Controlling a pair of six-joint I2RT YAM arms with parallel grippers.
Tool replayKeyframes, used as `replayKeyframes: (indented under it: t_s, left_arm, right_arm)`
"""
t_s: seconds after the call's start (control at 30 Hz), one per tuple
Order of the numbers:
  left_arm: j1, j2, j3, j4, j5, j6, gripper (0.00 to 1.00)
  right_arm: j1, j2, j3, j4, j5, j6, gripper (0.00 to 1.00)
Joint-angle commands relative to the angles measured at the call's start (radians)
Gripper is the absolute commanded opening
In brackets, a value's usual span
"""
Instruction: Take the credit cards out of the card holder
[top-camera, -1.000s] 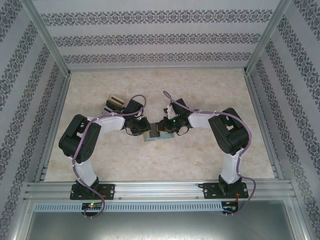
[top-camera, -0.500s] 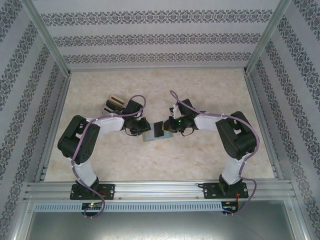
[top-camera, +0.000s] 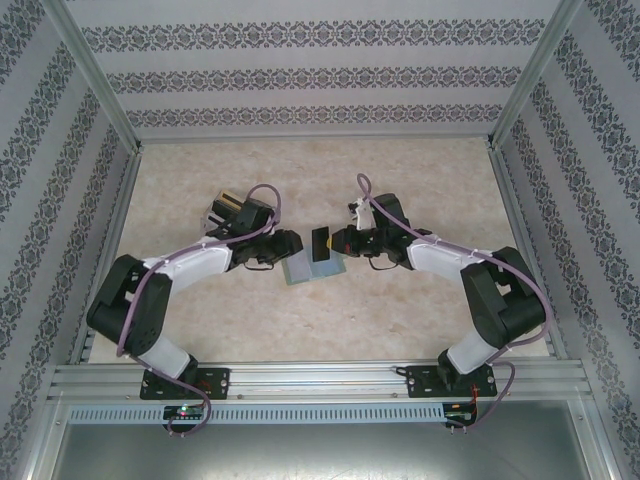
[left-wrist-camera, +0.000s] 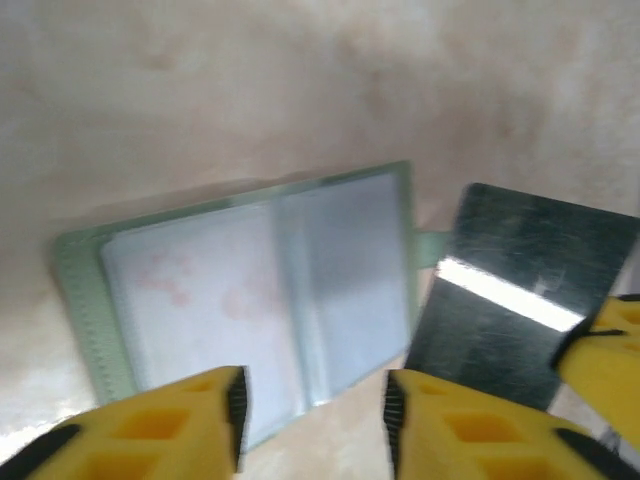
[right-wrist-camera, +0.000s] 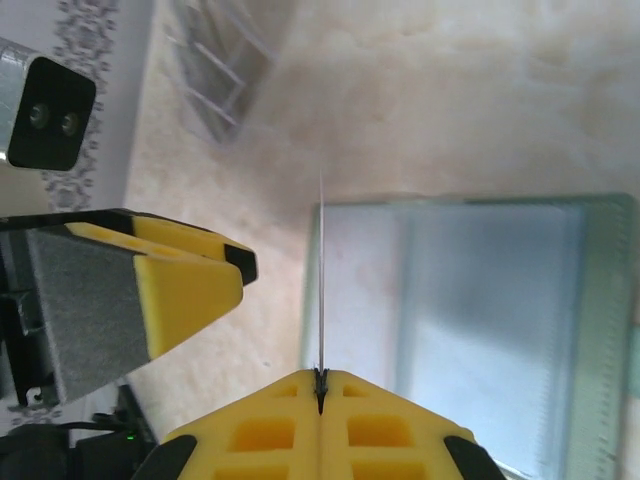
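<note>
The card holder (top-camera: 309, 269) lies open and flat on the table, its pale grey-blue inner panels facing up (left-wrist-camera: 260, 290) (right-wrist-camera: 470, 320). My right gripper (top-camera: 336, 243) (right-wrist-camera: 321, 378) is shut on a dark credit card (top-camera: 320, 244) (left-wrist-camera: 520, 290), held clear above the holder, over the back of its middle. The right wrist view shows this card edge-on as a thin line (right-wrist-camera: 321, 280). My left gripper (top-camera: 292, 246) (left-wrist-camera: 312, 400) hangs open over the holder's back left corner with nothing between its fingers. One left finger (right-wrist-camera: 170, 280) shows in the right wrist view.
A small tan-lined box (top-camera: 228, 208) stands behind the left wrist, at the back left. Patterned walls and an aluminium frame (top-camera: 318, 378) enclose the marbled table (top-camera: 420, 320).
The right gripper has drawn the dark card out of the holder and carried it up and to the right. The left gripper has opened, let go of the holder and risen straight up.
</note>
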Motion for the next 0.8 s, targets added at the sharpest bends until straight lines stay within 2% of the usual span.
replayKeyframes:
  t_s: [0.0, 0.23, 0.33, 0.47, 0.53, 0.77]
  left_arm:
    - [-0.008, -0.072, -0.049, 0.136, 0.044, -0.044, 0.54]
    - [-0.003, -0.141, -0.077, 0.268, 0.157, -0.146, 0.72]
    - [0.010, -0.124, -0.068, 0.373, 0.262, -0.211, 0.74]
    - [0.014, -0.124, -0.013, 0.298, 0.278, -0.172, 0.74]
    - [0.018, -0.125, -0.009, 0.316, 0.296, -0.176, 0.71]
    - [0.020, -0.182, -0.043, 0.403, 0.276, -0.174, 0.43]
  right_arm:
    - [-0.015, -0.032, -0.014, 0.098, -0.083, 0.047, 0.00]
    - [-0.034, -0.049, -0.004, 0.204, -0.207, 0.173, 0.00]
    - [-0.043, -0.049, -0.005, 0.285, -0.264, 0.233, 0.00]
    - [-0.052, -0.047, 0.001, 0.325, -0.305, 0.280, 0.00]
    - [-0.059, -0.046, -0.003, 0.365, -0.321, 0.314, 0.00]
    - [-0.087, -0.025, -0.018, 0.413, -0.328, 0.348, 0.00]
